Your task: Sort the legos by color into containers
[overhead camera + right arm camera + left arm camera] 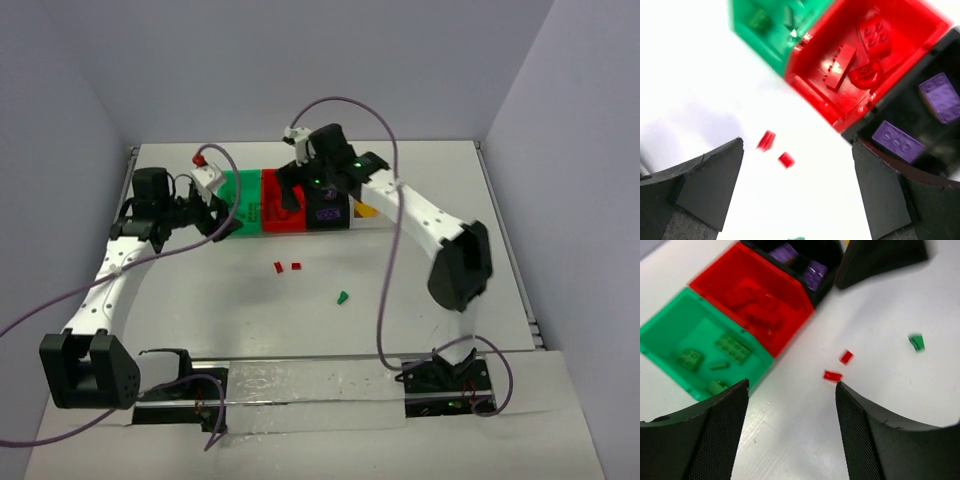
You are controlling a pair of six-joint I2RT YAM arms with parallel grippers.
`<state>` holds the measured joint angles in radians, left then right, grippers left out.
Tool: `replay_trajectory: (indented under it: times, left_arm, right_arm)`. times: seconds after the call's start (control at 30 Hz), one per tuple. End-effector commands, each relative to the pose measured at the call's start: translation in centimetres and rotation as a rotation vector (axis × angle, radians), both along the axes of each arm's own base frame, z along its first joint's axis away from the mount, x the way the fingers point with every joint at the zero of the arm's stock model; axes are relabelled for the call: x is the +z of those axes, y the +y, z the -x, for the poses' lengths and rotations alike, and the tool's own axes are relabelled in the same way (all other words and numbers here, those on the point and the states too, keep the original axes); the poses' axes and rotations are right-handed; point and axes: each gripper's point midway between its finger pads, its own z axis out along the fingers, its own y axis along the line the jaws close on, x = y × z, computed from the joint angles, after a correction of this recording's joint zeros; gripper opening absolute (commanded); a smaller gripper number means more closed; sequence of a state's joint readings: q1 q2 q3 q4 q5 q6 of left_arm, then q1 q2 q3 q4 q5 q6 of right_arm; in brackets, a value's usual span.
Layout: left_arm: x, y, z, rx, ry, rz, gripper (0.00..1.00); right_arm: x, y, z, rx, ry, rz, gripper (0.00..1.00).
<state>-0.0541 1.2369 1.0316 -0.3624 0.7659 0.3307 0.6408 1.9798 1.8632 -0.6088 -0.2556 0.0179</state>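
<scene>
White tabletop (180,300) just near of the containers (282,222) carries two loose red legos (832,375) and a green lego (916,342), all light, rigid and slick, so pinch the flat sides; left gripper (791,390) and right gripper (797,150) gape wide, empty.

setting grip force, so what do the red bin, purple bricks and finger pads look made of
Red bin: glossy hard plastic, possibly slightly see-through, going by the bright highlights on its walls. Purple bricks: moulded hard plastic with a smooth sheen and raised studs. Finger pads: matte black with a fine mesh texture, probably rubbery, though the look leaves that open.
</scene>
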Motion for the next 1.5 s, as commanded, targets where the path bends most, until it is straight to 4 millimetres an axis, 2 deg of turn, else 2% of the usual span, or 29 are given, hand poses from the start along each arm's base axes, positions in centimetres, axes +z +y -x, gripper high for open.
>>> replay_trajectory:
  times: [0.0,0.03,0.07,0.1,0.13,0.23,0.33,0.4,0.43,0.47,0.6,0.73,0.93,1.23,1.47]
  left_arm:
    - [-5.0,-1.5,6.0,-0.272,0.058,-0.151,0.74]
    - [-6.1,-1.8,6.6,-0.302,0.077,-0.182,0.72]
    - [-6.7,-1.6,7.1,-0.326,0.079,-0.201,0.72]
    - [-8.3,-2.1,8.0,-0.393,0.073,-0.259,0.71]
    - [-9.4,-2.6,8.9,-0.451,0.083,-0.288,0.71]
    - [-11.4,-3.2,10.4,-0.66,-0.008,-0.364,0.71]
    - [-11.7,-4.8,8.9,-0.768,-0.147,-0.375,0.72]
    - [-11.0,-5.8,7.5,-0.843,-0.233,-0.419,0.73]
    - [-11.5,-5.9,7.1,-0.878,-0.228,-0.457,0.73]
    - [-12.8,-6.3,7.6,-0.939,-0.168,-0.468,0.73]
    - [-12.9,-8.1,5.8,-1.1,-0.193,-0.473,0.72]
    - [-14.4,-8.8,5.0,-1.177,-0.226,-0.521,0.7]
    - [-17.2,-8.9,5.0,-1.252,-0.21,-0.603,0.64]
    - [-19.3,-9.5,4.8,-1.293,-0.199,-0.648,0.6]
    - [-21.0,-9.2,5.3,-1.345,-0.174,-0.684,0.51]
  right_arm:
    - [5.4,-5.1,4.2,0.066,-0.082,-0.053,0.96]
    - [3.6,-6.9,5.0,0.059,-0.039,-0.024,0.96]
    - [4.8,-7.6,5.0,0.063,-0.071,-0.035,0.96]
    - [3.5,-9.0,6.8,0.093,-0.04,-0.009,0.96]
    - [1.5,-10.8,7.6,0.081,0.007,0.019,0.96]
    - [-1.1,-13.8,9.9,0.097,0.052,0.078,0.95]
    - [-3.3,-15.6,12.3,0.136,0.114,0.129,0.95]
    - [-4.2,-16.4,13.2,0.174,0.131,0.151,0.94]
    - [-4.6,-16.7,13.7,0.186,0.139,0.16,0.94]
    - [-5.3,-17.3,14.4,0.196,0.148,0.18,0.93]
    - [-7.5,-19.1,16.1,0.246,0.154,0.26,0.93]
    - [-8.4,-20.1,16.7,0.249,0.169,0.3,0.92]
    - [-9.1,-21.0,17.0,0.236,0.192,0.311,0.92]
    - [-9.7,-21.0,17.3,0.248,0.217,0.312,0.91]
    - [-9.7,-21.1,17.4,0.243,0.218,0.31,0.91]
